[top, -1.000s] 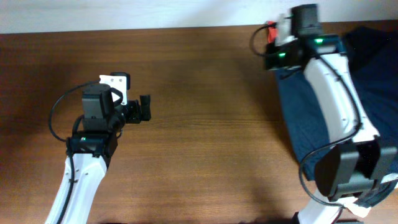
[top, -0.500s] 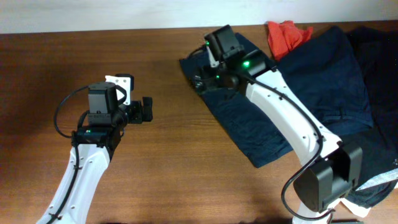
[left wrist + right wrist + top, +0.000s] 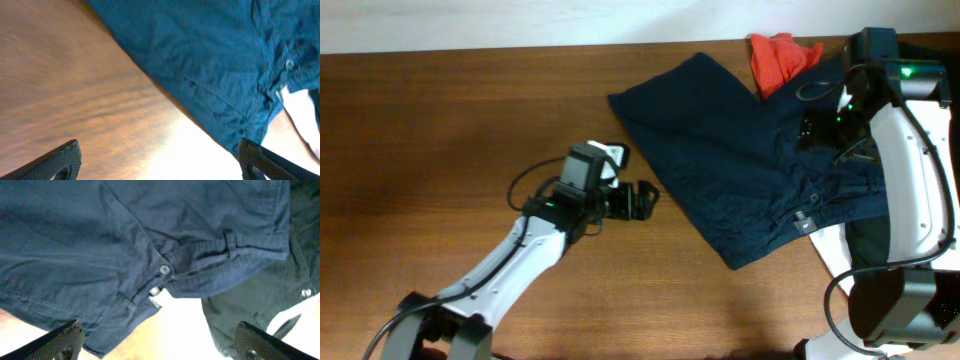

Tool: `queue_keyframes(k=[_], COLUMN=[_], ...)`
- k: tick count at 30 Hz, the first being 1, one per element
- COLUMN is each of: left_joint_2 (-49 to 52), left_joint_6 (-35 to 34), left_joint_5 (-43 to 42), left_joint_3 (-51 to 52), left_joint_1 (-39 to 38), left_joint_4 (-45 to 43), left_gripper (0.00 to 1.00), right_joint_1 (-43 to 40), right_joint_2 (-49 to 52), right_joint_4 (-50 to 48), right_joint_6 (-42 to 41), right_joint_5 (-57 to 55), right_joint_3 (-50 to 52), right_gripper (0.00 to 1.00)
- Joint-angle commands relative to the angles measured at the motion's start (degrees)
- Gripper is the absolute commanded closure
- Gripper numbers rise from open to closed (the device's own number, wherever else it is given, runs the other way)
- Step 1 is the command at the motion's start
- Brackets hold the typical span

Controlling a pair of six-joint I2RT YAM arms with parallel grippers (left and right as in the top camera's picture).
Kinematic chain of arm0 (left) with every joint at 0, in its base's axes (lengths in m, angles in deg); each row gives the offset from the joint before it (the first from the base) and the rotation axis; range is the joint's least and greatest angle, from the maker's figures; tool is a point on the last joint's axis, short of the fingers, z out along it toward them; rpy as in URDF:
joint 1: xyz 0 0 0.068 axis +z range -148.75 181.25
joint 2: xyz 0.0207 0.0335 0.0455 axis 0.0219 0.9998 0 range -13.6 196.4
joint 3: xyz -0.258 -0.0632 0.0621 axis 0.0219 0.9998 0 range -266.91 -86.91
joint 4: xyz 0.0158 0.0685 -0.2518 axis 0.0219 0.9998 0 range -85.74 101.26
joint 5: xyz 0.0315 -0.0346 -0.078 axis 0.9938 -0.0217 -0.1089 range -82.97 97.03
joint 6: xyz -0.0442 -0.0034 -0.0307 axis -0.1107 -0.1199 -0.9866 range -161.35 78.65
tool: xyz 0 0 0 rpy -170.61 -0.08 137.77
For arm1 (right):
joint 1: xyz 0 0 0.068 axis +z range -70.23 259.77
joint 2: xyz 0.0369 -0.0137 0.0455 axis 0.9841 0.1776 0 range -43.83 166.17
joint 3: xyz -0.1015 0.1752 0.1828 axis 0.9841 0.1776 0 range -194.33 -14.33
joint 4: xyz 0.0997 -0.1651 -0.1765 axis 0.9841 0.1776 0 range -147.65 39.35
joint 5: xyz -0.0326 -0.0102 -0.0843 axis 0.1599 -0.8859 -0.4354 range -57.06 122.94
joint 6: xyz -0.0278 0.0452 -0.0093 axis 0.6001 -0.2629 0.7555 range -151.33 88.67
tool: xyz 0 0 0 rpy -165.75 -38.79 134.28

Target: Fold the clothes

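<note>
The clothes (image 3: 740, 160), a navy trouser-like garment, lie spread flat on the brown table (image 3: 450, 130) at centre right. The waistband button (image 3: 164, 269) shows in the right wrist view. My left gripper (image 3: 640, 198) hovers open over bare wood just left of the garment's lower edge (image 3: 210, 55), with nothing between its fingers (image 3: 60, 160). Over the waistband area, my right gripper (image 3: 820, 130) is open and holds nothing, its fingers (image 3: 255, 342) wide apart above the cloth.
A red-orange garment (image 3: 782, 55) lies at the table's back edge, touching the navy cloth. A black garment (image 3: 250, 305) lies under and beside the waistband at the right (image 3: 870, 235). The table's left half is bare wood.
The right arm dragged the navy garment left across the table, let go and swung back right over the waistband. The left arm moved right, up to the garment's edge.
</note>
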Motion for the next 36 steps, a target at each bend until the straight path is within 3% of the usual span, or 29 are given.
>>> queue_keyframes(k=[1, 6, 11, 14, 19, 21, 22, 23, 24, 26, 28, 29, 30, 31, 32, 33, 36], left_joint_2=[1.62, 6.03, 11.80, 15.67, 23.74, 27.43, 28.28, 28.37, 28.37, 28.37, 28.30, 27.89, 27.39, 26.80, 26.51, 26.43, 26.43], left_joint_6=[-2.03, -3.10, -14.58, -16.65, -29.46, -33.97, -33.97, -33.94, -32.76, -29.77, -29.81, -29.81, -29.81, -29.83, -29.81, -29.83, -31.01], left_joint_5=[-3.93, -4.13, -4.92, -11.41, -11.65, -11.63, -11.43, -10.56, -9.25, -9.09, -16.63, -21.81, -24.44, -24.41, -24.06, -22.84, -16.35], left_joint_3=[-0.90, -0.90, -0.90, -0.90, -0.92, -0.92, -0.92, -0.92, -0.92, -0.92, -0.92, -0.92, -0.92, -0.92, -0.92, -0.92, -0.92], left_joint_1=[-3.56, -11.30, -15.41, -16.65, -19.58, -21.16, -21.59, -21.57, -21.24, -19.47, -17.70, -16.87, -16.04, -15.41, -15.17, -15.15, -15.58], left_joint_4=[2.03, 3.04, 1.97, -7.72, -26.36, -34.58, -36.52, -36.22, -35.34, -33.20, -32.24, -32.22, -31.98, -31.06, -30.23, -28.39, -17.92], left_gripper=[0.01, 0.01, 0.01, 0.01, 0.05, 0.36, 0.60, 0.75, 0.99, 0.99, 0.98, 0.85, 0.65, 0.54, 0.36, 0.01, 0.01], right_joint_1=[-0.39, -0.39, -0.39, -0.39, -0.46, -0.46, -0.46, -0.46, -0.46, -0.46, -0.46, -0.50, -0.50, -0.50, -0.50, -0.50, -0.50], right_joint_2=[-0.79, -1.01, -1.09, -1.09, -1.09, -1.09, -1.09, -1.09, -1.09, -1.09, -1.09, -1.09, -1.09, -1.09, -1.09, -1.09, -1.09], right_joint_4=[2.25, 6.10, 6.49, 6.47, 6.32, 6.60, 6.82, 6.93, 6.95, 6.95, 6.93, 6.86, 6.80, 6.69, 6.71, 6.73, 6.73], right_joint_6=[-0.35, -0.50, -0.52, -0.76, -0.94, -0.92, -0.92, -0.92, -0.92, -0.92, -0.90, -0.90, -0.90, -0.92, -0.90, -0.90, -0.90], right_joint_5=[-0.24, 0.76, 0.85, 0.83, 0.83, 0.81, 0.81, 0.81, 0.81, 0.81, 0.79, 0.79, 0.79, 0.79, 0.79, 0.79, 0.79], right_joint_3=[-0.50, -0.50, -0.50, -0.50, -0.50, -0.50, -0.50, -0.50, -0.50, -0.50, -0.50, -0.50, -0.50, -0.50, -0.50, -0.50, -0.50], right_gripper=[0.01, 0.01, 0.01, 0.01, 0.01, 0.01, 0.01, 0.01, 0.01, 0.01, 0.01, 0.01, 0.01, 0.01, 0.01, 0.01, 0.01])
